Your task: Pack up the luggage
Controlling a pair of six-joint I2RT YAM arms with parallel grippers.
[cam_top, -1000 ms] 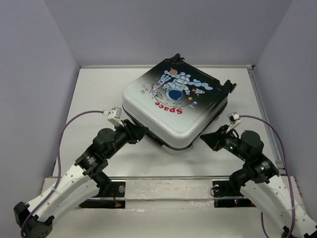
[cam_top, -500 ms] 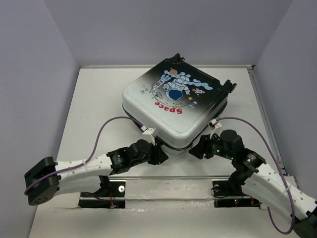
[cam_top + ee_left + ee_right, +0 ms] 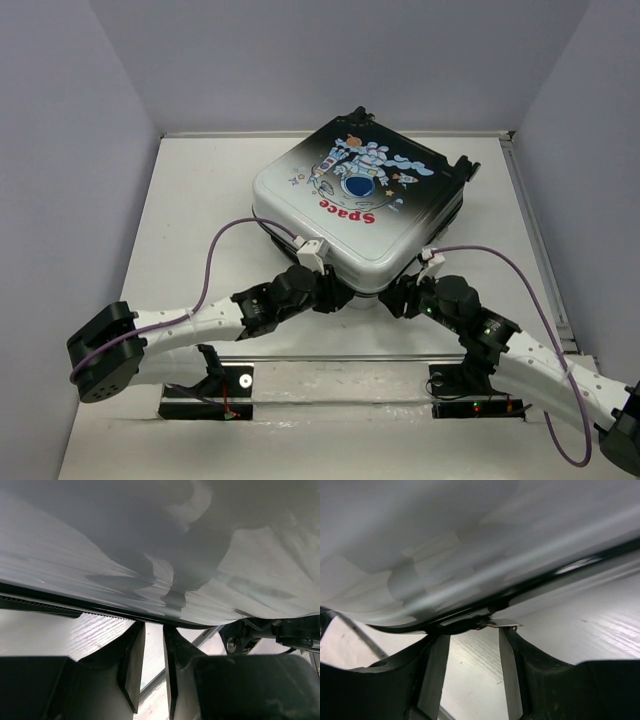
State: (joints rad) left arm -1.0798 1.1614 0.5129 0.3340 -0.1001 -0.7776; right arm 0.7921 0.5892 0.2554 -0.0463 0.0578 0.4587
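Note:
The luggage [image 3: 360,215] lies flat and closed on the table, astronaut and red "Space" print facing up. Both grippers are low at its near corner. My left gripper [image 3: 338,298] points under the white shell [image 3: 150,555]; its tips [image 3: 154,630] reach the black zip seam [image 3: 100,611] with a narrow gap and nothing between them. My right gripper [image 3: 392,298] faces it from the right. In the right wrist view its fingers [image 3: 472,635] stand apart below the seam, and a small metal zip tab [image 3: 506,624] sticks out just above the right fingertip, not pinched.
The white table [image 3: 200,200] is boxed in by pale walls on three sides. A metal rail [image 3: 330,380] with the arm bases runs along the near edge. The right arm's wrist [image 3: 270,635] shows close by in the left wrist view.
Both arms have swung inward to the luggage's near corner. The right gripper has gone from shut to open. The luggage has shifted slightly back and right.

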